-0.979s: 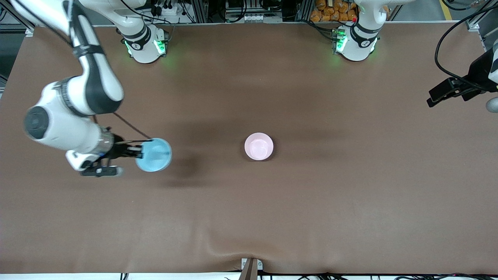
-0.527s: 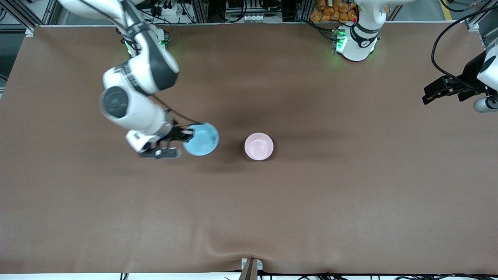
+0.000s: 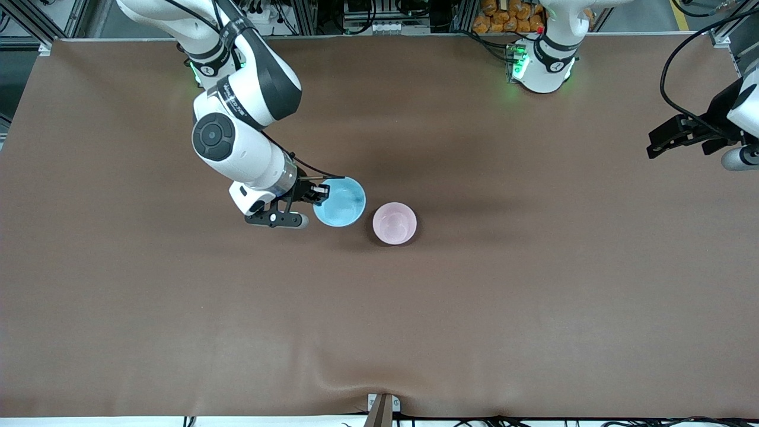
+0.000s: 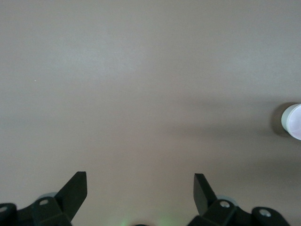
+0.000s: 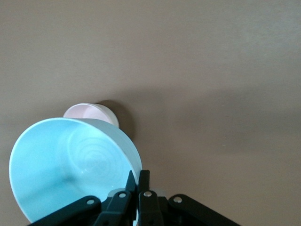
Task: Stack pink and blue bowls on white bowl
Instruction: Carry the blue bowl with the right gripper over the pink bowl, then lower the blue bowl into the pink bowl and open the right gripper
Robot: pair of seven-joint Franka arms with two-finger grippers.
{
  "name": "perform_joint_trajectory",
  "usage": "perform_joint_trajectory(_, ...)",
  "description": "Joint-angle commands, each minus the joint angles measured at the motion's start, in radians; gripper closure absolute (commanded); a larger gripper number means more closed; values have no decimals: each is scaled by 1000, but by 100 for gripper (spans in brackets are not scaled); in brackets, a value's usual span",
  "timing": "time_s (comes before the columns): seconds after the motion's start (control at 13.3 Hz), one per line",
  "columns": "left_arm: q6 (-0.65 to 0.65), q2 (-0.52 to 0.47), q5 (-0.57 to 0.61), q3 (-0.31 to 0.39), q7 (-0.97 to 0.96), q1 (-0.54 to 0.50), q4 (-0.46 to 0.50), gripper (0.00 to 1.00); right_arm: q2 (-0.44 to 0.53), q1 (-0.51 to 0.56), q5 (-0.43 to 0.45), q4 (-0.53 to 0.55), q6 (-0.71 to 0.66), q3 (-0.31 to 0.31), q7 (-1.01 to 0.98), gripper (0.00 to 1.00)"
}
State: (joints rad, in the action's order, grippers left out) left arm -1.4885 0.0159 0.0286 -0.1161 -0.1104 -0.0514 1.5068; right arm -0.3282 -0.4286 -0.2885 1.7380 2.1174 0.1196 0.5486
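Right hand [image 3: 317, 194] clamped on rim of blue bowl [image 3: 339, 201], carrying it in the air just beside pink bowl [image 3: 394, 223], not yet over it. Pink bowl sits mid tabletop [image 3: 474, 308]; left wrist view shows a pale band under its rim, so likely nested on the white bowl, though I can't confirm. Judgement: pink done, blue on its way, placing and release left. Left hand [image 3: 682, 137] waits over the left arm's end of the tabletop, fingers [image 4: 75, 190] apart, empty.
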Motion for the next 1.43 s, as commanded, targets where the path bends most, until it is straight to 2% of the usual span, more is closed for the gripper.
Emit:
perform_joint_trajectory(0.0,-9,-25,24,-1,37,-1,16,0,-26,-65,-26,-5,48,-14,75,100)
perform_joint_trajectory(0.53,-10,-24,17,-1,35,-1,16,0,-172,-205,-12,-6,239,-20,223,100)
perform_joint_trajectory(1.36,-10,-24,10,1,37,-4,16,0,-276,-210,6,-61,311,-24,221,100)
